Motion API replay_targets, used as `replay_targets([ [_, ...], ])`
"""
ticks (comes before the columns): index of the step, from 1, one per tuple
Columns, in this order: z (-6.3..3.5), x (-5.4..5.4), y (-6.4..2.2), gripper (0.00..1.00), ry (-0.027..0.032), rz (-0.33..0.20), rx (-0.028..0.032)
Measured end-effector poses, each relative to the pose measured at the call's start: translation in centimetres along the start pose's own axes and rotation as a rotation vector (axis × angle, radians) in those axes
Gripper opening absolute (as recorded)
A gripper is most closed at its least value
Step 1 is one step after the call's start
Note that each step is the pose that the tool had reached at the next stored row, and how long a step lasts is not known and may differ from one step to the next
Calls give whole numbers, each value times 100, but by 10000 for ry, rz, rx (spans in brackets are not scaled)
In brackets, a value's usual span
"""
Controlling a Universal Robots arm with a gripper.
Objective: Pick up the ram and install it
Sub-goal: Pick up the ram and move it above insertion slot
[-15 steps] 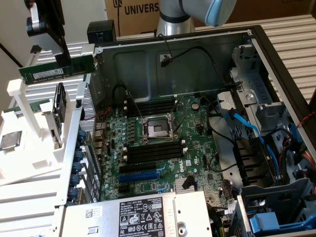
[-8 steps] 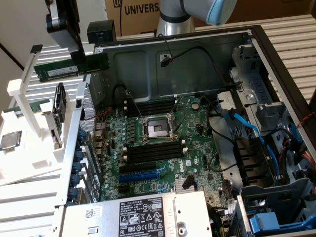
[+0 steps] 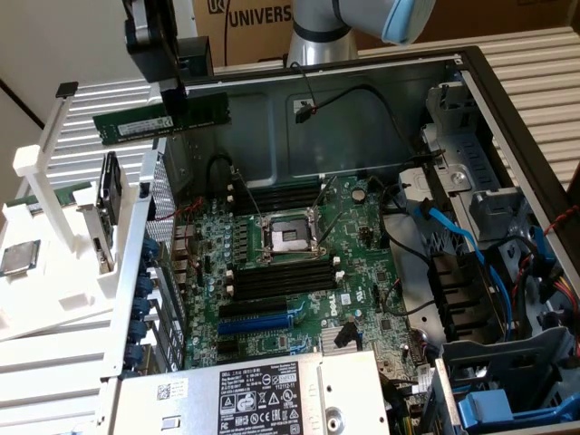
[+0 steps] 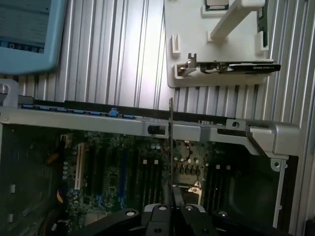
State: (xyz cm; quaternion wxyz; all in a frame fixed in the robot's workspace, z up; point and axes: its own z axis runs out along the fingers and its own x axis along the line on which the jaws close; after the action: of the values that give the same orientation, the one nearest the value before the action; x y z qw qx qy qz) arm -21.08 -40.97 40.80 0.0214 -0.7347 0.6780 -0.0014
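The ram [image 3: 163, 119], a long green stick with a white label, hangs level in the air above the open computer case's wall on the exterior view's left. My gripper [image 3: 174, 104] is shut on its middle from above. In the wrist view the ram [image 4: 170, 147] shows edge-on as a thin line running out from the gripper [image 4: 171, 205] over the case's metal edge. The motherboard [image 3: 362, 272] lies below and towards the exterior view's right, with long black slots [image 3: 281, 276] beside the processor socket [image 3: 288, 236] and more slots [image 3: 276, 197] behind it.
A white holder [image 3: 54, 272] stands outside the case on the exterior view's left, carrying a square silver processor chip [image 3: 20, 258] and an upright expansion card [image 3: 109, 213]. Cables [image 3: 453, 231], drive bays [image 3: 507, 299] and a power supply [image 3: 263, 394] crowd the case.
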Motion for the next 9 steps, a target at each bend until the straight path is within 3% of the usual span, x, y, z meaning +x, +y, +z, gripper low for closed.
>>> replay_targets([
  [9, 3, 28, -351, 12, 0, 0, 1],
])
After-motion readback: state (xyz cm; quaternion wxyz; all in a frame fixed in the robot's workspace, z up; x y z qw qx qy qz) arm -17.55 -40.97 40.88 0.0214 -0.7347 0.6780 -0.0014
